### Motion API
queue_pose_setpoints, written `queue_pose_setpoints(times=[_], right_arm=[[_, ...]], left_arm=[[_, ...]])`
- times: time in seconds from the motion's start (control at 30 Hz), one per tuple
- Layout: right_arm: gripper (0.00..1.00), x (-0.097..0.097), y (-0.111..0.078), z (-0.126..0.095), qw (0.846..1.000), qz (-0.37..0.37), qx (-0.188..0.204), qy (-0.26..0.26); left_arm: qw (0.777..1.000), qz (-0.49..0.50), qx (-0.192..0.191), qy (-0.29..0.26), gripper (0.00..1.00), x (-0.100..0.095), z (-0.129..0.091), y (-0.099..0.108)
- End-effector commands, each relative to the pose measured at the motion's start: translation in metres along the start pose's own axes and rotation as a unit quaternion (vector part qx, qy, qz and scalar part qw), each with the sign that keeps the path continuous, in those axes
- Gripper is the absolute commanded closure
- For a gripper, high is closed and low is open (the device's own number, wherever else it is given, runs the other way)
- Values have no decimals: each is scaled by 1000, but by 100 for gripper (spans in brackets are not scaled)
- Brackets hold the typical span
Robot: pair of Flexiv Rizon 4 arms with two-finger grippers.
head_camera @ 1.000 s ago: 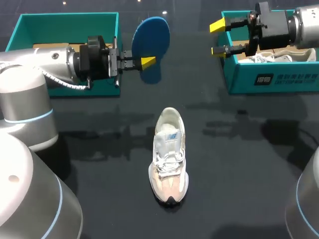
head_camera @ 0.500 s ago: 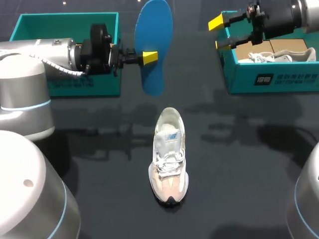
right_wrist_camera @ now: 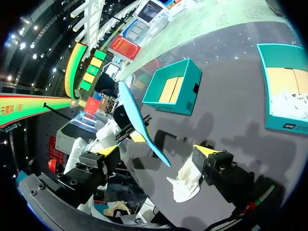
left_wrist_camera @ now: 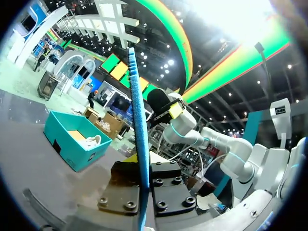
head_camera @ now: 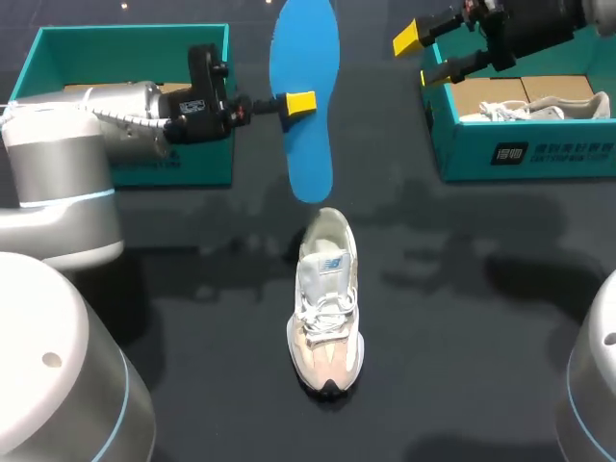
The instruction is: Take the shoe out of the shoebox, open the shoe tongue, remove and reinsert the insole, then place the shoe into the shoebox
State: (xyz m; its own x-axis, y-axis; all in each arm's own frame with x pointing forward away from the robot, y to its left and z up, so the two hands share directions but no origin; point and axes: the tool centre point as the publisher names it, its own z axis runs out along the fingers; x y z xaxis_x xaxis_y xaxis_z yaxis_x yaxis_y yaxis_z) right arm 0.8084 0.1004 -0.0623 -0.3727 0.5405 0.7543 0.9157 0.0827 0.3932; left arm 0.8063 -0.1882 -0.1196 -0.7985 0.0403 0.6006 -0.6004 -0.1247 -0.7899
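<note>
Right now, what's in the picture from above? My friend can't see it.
The left gripper holds a blue insole in the air, its lower end near the heel of a white sneaker on the dark table. The right gripper is open near a teal shoebox with another shoe inside; a second teal shoebox sits on the left.

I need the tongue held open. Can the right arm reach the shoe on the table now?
Probably yes: the right gripper is open and empty, and nothing lies between it and the shoe; only the insole hangs near its heel.
</note>
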Motion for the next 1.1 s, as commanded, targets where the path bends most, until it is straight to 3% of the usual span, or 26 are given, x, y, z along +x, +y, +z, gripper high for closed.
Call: queue_pose_setpoints(times=[0.03,0.27,0.63,1.1], right_arm=[[0,12,-1,0,998,-1,6,-69],[0,27,-6,9,991,-8,12,-136],[0,38,-11,18,984,-13,11,-179],[0,61,-6,28,956,1,40,-292]], left_arm=[[985,-171,5,-2,100,-6,7,3],[973,-231,6,-16,100,-13,7,10],[960,-281,-7,-20,100,-27,11,27],[932,-359,-2,-58,100,-47,14,46]])
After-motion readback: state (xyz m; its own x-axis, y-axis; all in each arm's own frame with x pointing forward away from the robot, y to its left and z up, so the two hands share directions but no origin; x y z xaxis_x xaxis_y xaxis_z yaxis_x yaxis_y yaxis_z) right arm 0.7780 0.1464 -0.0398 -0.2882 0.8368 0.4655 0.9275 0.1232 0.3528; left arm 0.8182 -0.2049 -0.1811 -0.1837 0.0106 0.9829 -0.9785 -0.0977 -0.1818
